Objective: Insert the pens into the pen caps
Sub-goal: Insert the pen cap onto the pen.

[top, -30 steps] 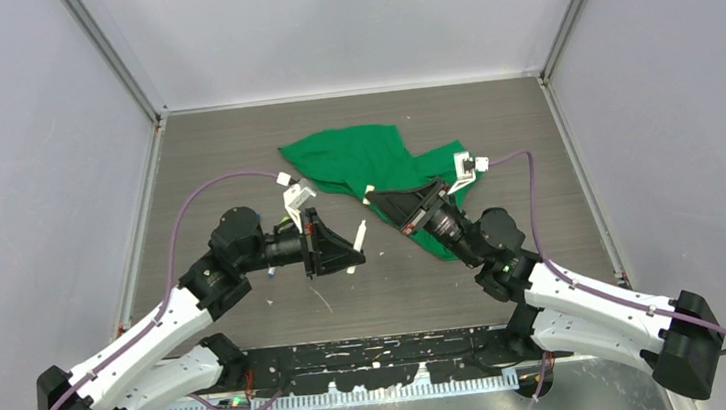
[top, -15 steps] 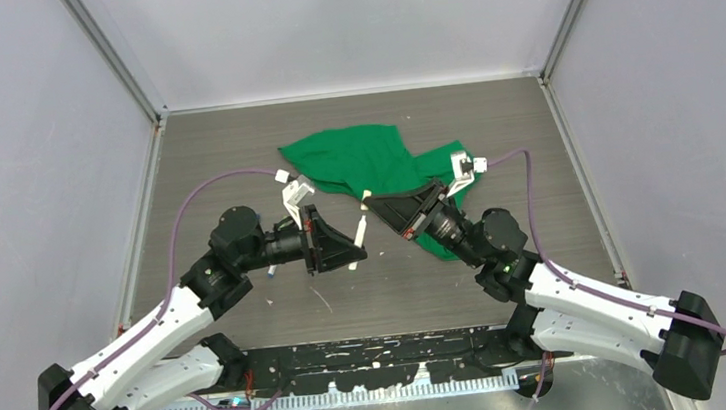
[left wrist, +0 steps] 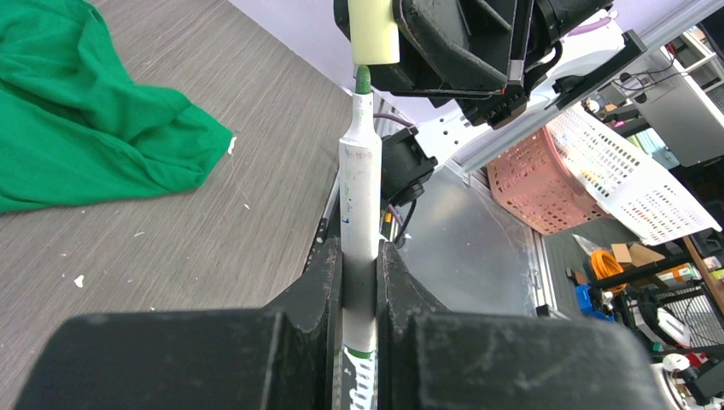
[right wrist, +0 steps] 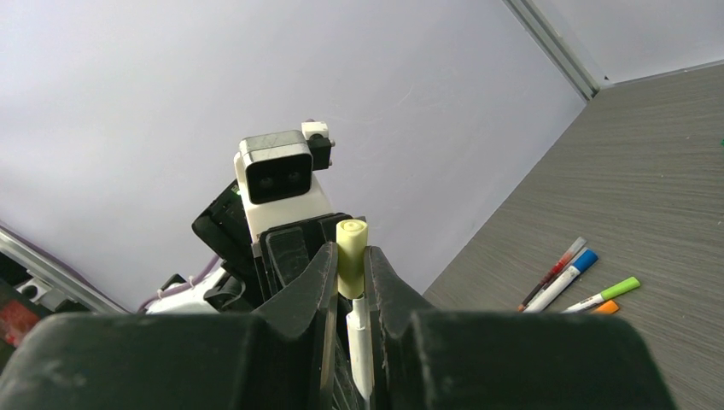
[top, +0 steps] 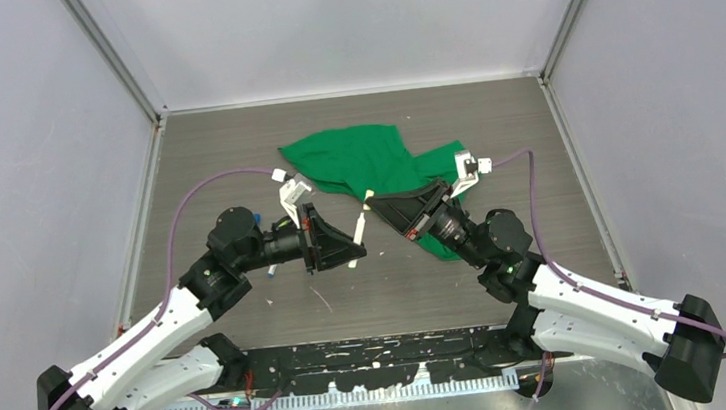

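A white pen [left wrist: 359,179] with a green tip stands between the fingers of my left gripper [left wrist: 359,256], which is shut on its barrel. The tip meets the open mouth of a pale yellow-green pen cap [left wrist: 373,32]. My right gripper [right wrist: 349,260] is shut on that cap [right wrist: 351,256], and the pen [right wrist: 360,342] shows just beneath it. From above, the pen [top: 359,227] and the cap [top: 368,196] line up in the air between the left gripper [top: 353,251] and the right gripper [top: 376,204]. More pens lie on the table: a red one [right wrist: 555,272], a blue-capped one [right wrist: 568,275] and a green-capped one [right wrist: 610,293].
A crumpled green cloth [top: 365,165] lies behind the grippers, partly under the right wrist. A small orange piece [right wrist: 604,307] sits by the lying pens. Small white flecks dot the wooden table [top: 492,122]. Walls close in the left, right and back.
Both grippers have stayed almost in place. The pen has edged up so its tip now meets the cap's mouth. Both grips are unchanged.
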Robot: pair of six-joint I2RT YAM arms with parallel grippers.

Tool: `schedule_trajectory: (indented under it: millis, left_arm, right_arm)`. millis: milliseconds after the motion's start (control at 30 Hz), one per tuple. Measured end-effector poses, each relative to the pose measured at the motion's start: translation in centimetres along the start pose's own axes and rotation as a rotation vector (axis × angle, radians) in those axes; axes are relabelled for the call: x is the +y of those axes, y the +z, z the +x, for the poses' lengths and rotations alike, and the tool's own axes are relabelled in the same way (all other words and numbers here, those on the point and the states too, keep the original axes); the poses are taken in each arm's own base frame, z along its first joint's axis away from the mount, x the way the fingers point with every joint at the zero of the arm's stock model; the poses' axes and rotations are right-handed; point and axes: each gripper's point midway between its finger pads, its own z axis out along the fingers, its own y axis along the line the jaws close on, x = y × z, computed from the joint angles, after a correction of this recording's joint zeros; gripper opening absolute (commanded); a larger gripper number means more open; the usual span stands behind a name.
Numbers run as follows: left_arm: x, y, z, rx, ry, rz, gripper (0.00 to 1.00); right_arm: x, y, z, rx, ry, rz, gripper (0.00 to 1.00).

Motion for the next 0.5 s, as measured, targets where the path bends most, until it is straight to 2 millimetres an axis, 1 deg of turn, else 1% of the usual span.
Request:
schedule_trajectory:
  millis: [500]
  left_arm:
    - [-0.45, -0.01, -0.34, -0.012, -0.006, 0.016, 0.00]
  right_arm:
    - [-0.23, 0.36, 0.22, 0.000, -0.010, -0.004, 0.01]
